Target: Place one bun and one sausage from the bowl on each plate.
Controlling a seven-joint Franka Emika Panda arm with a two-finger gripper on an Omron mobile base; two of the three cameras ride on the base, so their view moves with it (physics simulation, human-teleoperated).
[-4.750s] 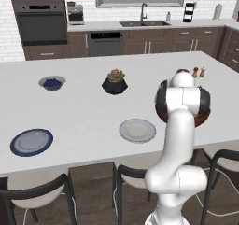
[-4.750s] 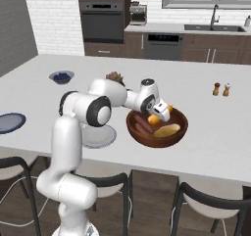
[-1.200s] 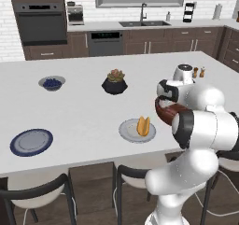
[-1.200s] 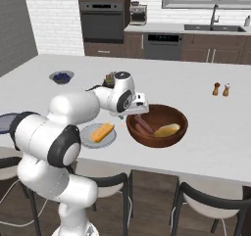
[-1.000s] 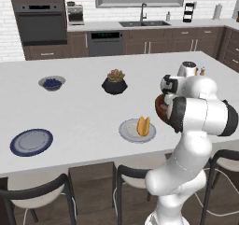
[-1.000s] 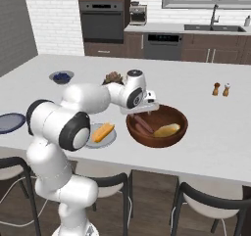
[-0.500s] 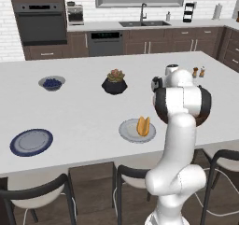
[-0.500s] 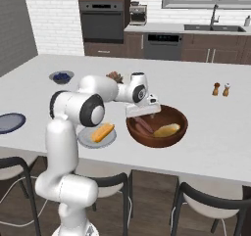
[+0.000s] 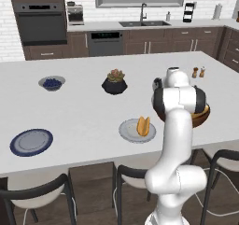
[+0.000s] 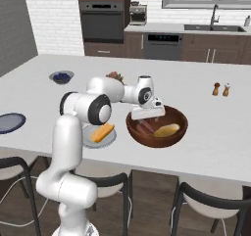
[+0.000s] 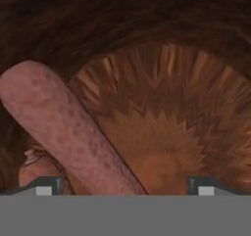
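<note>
Reddish-brown sausage [image 11: 63, 132] lies at ten o'clock in the bowl [image 11: 162, 49]; my gripper [image 11: 125, 183] hangs wide open, empty.

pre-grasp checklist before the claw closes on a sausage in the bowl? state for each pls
1. Claw open: ok, the two tips stand wide apart at the bottom of the hand view.
2. Claw inside the bowl: ok, the hand reaches over the rim.
3. Sausage between the tips: ok, though it lies slanted, nearer one tip.
4. Second sausage out of the grip path: cannot tell, it lies half hidden under the first.
5. Grey plate ready: ok, one bun on it, no sausage.
6. Blue-rimmed plate free: ok, nothing on it.
</note>
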